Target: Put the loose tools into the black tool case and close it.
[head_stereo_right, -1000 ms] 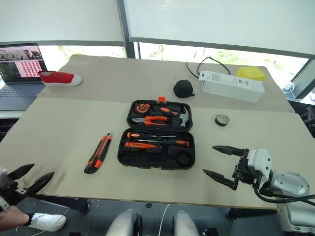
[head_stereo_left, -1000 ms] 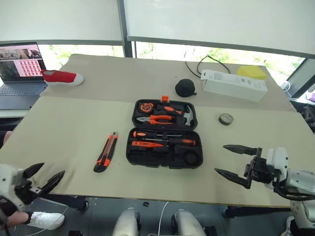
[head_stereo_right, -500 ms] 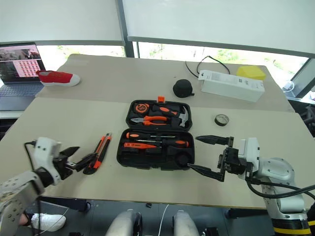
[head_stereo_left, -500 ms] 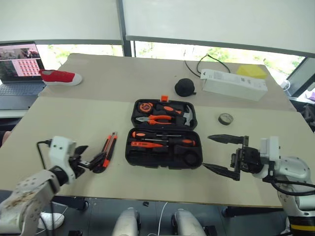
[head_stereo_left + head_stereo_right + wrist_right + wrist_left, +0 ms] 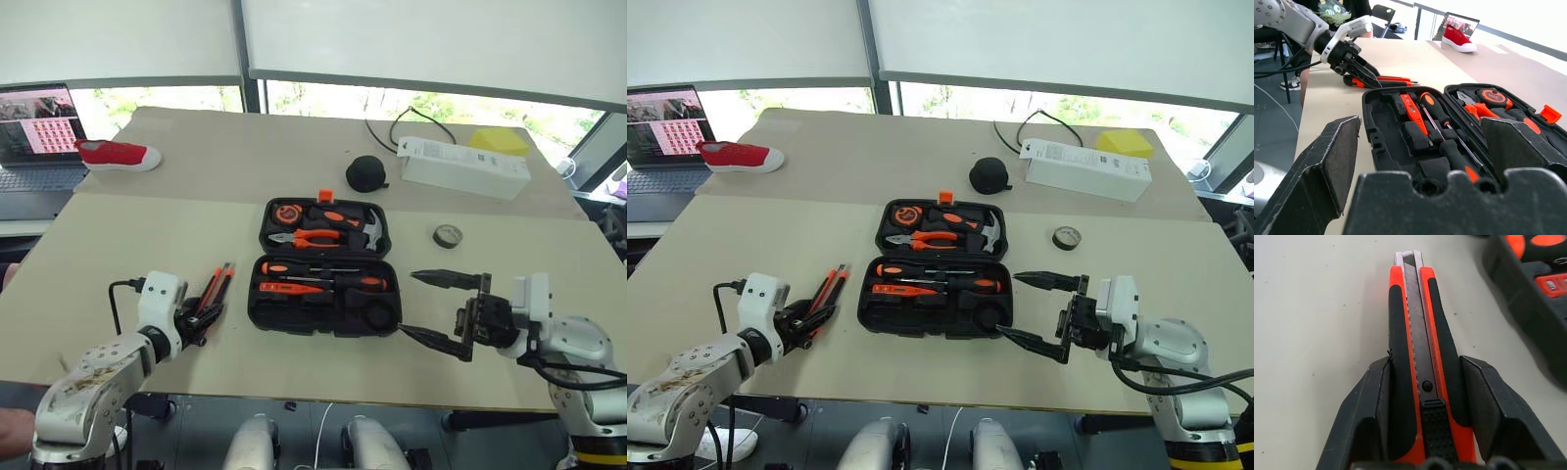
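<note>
Tabletop [image 5: 127, 235]: big beige surface, pretty much everything sits on it.
Laptop [image 5: 39, 137]: off at the far left edge, screen lit up.
Tool case [image 5: 324, 266]: black, lying wide open in the middle of the tabletop, lid half on the far side. The lid holds pliers, a tape measure and a small hammer; the near half has two black-and-orange screwdrivers [image 5: 328, 274] and a thin orange tester in their slots. Little orange latch sticks up on the far edge.
White box [image 5: 466, 167]: long one at the far right, black cable looping behind it, something yellow just past it.
Red shoe [image 5: 121, 154]: far left, next to the laptop.
Right tool [image 5: 438, 308]: hanging just off the right side of the case, pointing across at it, fingers spread wide with nothing between them.
Left tool [image 5: 1425, 426]: down at the near-left of the tabletop, clamped around the knife. The wrist view shows both black fingers [image 5: 1376, 401] pressed against the knife's sides.
Utility knife [image 5: 212, 291]: orange and black, just left of the case, near end gripped by the left tool, the rest pointing away along the tabletop.
Round black pouch [image 5: 366, 173]: behind the case, well apart from it.
Tape roll [image 5: 448, 235]: small dark ring, loose on the tabletop to the right of the lid half.
</note>
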### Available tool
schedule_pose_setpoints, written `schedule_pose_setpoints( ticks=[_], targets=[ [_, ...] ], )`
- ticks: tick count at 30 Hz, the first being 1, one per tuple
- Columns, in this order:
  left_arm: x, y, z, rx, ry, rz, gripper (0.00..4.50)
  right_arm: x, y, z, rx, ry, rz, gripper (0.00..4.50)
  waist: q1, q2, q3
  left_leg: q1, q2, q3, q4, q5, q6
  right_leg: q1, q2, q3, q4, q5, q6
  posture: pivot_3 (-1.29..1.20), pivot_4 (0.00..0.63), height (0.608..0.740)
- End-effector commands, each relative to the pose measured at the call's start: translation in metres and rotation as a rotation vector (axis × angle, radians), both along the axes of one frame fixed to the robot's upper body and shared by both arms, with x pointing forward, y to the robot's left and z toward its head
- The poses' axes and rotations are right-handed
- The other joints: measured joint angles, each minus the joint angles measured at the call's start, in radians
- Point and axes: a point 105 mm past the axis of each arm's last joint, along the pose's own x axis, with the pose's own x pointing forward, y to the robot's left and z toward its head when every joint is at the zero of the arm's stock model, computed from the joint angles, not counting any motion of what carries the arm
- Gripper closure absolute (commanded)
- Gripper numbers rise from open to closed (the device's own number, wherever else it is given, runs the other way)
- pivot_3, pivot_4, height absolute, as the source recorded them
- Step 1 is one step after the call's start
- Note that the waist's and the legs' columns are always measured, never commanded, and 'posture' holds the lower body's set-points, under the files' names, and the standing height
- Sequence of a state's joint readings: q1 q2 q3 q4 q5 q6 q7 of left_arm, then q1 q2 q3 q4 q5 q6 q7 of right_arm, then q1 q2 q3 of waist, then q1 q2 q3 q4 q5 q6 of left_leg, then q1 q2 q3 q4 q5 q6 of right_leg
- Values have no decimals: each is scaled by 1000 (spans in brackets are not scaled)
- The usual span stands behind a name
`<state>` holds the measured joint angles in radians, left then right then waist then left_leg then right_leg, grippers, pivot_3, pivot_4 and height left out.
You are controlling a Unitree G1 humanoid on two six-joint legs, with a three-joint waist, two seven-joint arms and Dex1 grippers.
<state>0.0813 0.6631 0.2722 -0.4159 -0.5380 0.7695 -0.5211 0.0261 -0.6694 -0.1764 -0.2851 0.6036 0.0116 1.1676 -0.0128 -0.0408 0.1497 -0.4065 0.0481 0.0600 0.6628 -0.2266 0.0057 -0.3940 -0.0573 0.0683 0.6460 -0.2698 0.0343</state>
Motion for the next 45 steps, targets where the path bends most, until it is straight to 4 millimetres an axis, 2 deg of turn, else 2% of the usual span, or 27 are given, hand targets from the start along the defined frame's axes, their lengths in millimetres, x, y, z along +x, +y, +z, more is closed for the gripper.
schedule_pose_setpoints(
  ticks=[1, 5, 8, 10, 13, 16, 20, 24, 33, 38, 40, 41, 45],
  targets=[
    [-1, 6, 47, 101, -189, -307, 2782, -4, -9, 14, -8, -40, -26, 0, 1, 0, 0, 0, 0, 0, 0, 0, 0, 0, 0, 0, 0, 0, 0, 0, 150, 740],
    [-11, -22, 59, 93, -151, -673, 2782, -7, -21, 14, -39, -24, -55, 0, 11, 2, 1, -1, 0, 3, -1, 0, 0, -1, -3, 0, -1, -1, -1, 0, 150, 740],
    [-7, -66, 64, 135, -142, -911, 2782, -8, -30, 15, -67, -18, -80, 0, 21, 2, 1, -2, -1, 6, -1, 0, 0, 0, -3, 0, -3, -1, 0, 0, 150, 740],
    [-1, -90, 63, 155, -109, -983, 2782, -7, -32, 16, -76, -23, -92, 0, 28, 1, 1, -3, -3, 7, -1, 0, 0, 1, -1, -1, -3, 0, 2, 0, 150, 740],
    [2, -111, 53, 232, -20, -1054, 2782, -7, -32, 17, -75, -24, -100, 0, 23, 1, 1, -3, -3, 7, 0, 0, 1, 1, 1, 0, -3, 1, 3, 0, 150, 740],
    [9, -127, 46, 294, -19, -1092, 2782, -11, -32, 15, -77, -16, -107, 0, 10, 1, 1, -4, -2, 6, -1, 0, 1, -1, 3, 2, -3, 0, 3, 0, 150, 740],
    [11, -138, 29, 381, -14, -1150, 2782, -16, -30, 11, -73, -7, -117, 0, 7, 1, 1, -8, -2, 4, -1, 0, 1, -4, 4, 1, -2, 0, 3, 0, 150, 740],
    [17, -145, 22, 440, -39, -1183, 2782, -18, -28, 9, -67, -2, -127, 0, 12, 1, 1, -8, -3, 4, 1, 0, 1, -3, 3, 1, -2, 0, 3, 0, 150, 740],
    [20, -147, 16, 487, -24, -1223, 2782, -19, -28, 6, -59, 2, -135, 0, 22, 1, 1, -8, -3, 4, 3, 0, 1, -2, 3, 1, -1, 0, 4, 0, 150, 740],
    [14, -148, 14, 431, 21, -1243, 2782, -18, -31, 5, -58, 3, -139, 0, 23, 1, 1, -8, -3, 4, 4, 0, 1, -2, 3, 1, 0, -1, 4, 0, 150, 740],
    [15, -145, 11, 450, 31, -1229, 1784, -18, -31, 4, -58, 4, -140, 0, 22, 1, 1, -8, -3, 4, 4, 0, 1, -2, 3, 1, 0, -1, 4, 0, 150, 740],
    [15, -146, 13, 440, 7, -1239, 1593, -17, -32, 4, -58, 4, -141, 0, 22, 1, 1, -8, -3, 4, 4, 0, 1, -2, 3, 1, 0, -1, 4, 0, 150, 740],
    [21, -155, 35, 313, -126, -1249, 155, -14, -34, 3, -56, 3, -145, 0, 22, 1, 1, -8, -3, 3, 4, 0, 1, -2, 3, 1, 0, -1, 4, 0, 150, 740]
  ],
)
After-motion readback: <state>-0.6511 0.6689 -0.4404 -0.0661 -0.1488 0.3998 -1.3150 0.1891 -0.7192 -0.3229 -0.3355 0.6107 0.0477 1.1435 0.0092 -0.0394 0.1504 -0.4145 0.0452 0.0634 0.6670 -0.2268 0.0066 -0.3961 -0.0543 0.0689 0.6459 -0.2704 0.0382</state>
